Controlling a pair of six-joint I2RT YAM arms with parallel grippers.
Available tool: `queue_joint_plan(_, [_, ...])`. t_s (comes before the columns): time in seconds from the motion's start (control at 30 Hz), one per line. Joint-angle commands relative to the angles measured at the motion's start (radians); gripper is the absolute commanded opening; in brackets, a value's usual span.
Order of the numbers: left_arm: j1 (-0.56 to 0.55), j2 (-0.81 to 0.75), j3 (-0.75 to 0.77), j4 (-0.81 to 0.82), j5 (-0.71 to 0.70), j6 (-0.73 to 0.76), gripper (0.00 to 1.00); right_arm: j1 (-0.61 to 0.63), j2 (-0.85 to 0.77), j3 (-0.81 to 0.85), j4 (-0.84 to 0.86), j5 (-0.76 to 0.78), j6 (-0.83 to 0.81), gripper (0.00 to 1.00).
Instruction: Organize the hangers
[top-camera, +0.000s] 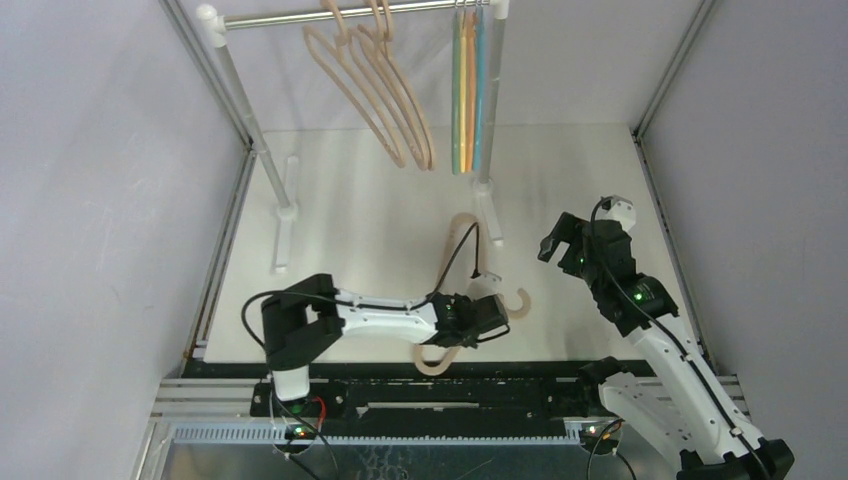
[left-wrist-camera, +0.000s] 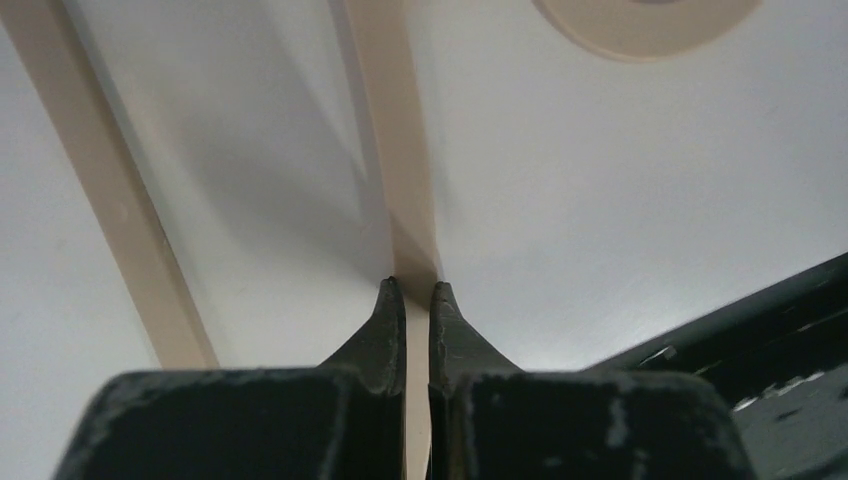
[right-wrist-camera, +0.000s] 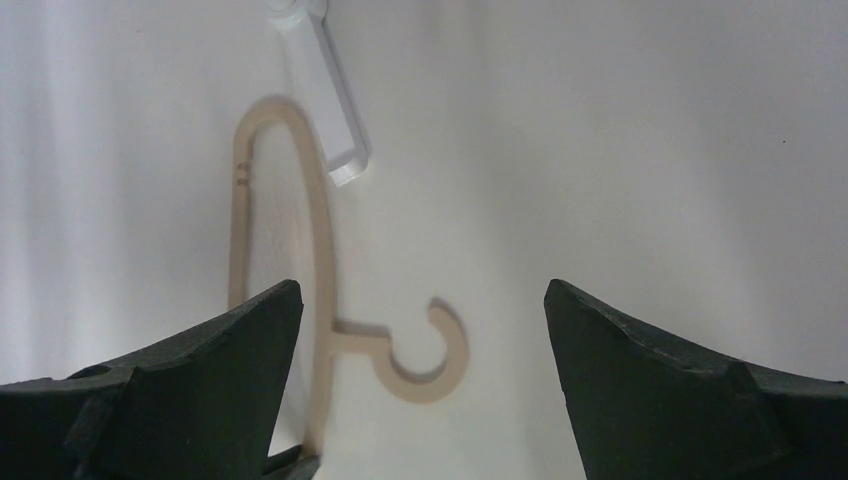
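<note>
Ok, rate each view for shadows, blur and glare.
Top external: evenly lit, sharp, no glare on the table. Left wrist: left gripper close and soft-edged; beige hanger throws a broad soft shadow. Right wrist: right gripper dark, the hanger slightly blurred, faint shadow.

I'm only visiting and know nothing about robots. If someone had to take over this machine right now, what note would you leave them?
Grip: the left end effector is shut on a bar of the beige hanger lying on the table. The right end effector is open and empty, hovering to the right of that hanger.
Done: several beige hangers hang together on the rail, with the thin coloured hangers grouped at its right end.
Left: lift the one on the table and, probably, hook it beside the beige group.
</note>
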Motion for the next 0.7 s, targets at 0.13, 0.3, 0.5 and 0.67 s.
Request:
queue_joint_plan(0.13, [0.024,-0.357,-0.065,-0.216,-0.083,0.008,0.00,-0.024,-0.015,-0.029,0.047,-0.025,-0.010,1.00])
queue_joint_plan(0.3, [0.090,-0.539,-0.144,-0.219,-0.068,-0.018,0.00,-0.026,-0.004,-0.040,0.068,-0.055,-0.004,1.00])
queue_joint_plan(0.5, [0.197,-0.732,-0.311,-0.217,-0.064,-0.064,0.00,-0.026,-0.003,-0.043,0.074,-0.064,-0.006,1.00])
queue_joint_plan(0.67, [0.284,-0.874,-0.383,-0.212,-0.083,-0.061,0.00,-0.025,-0.008,-0.051,0.074,-0.075,0.000,1.00])
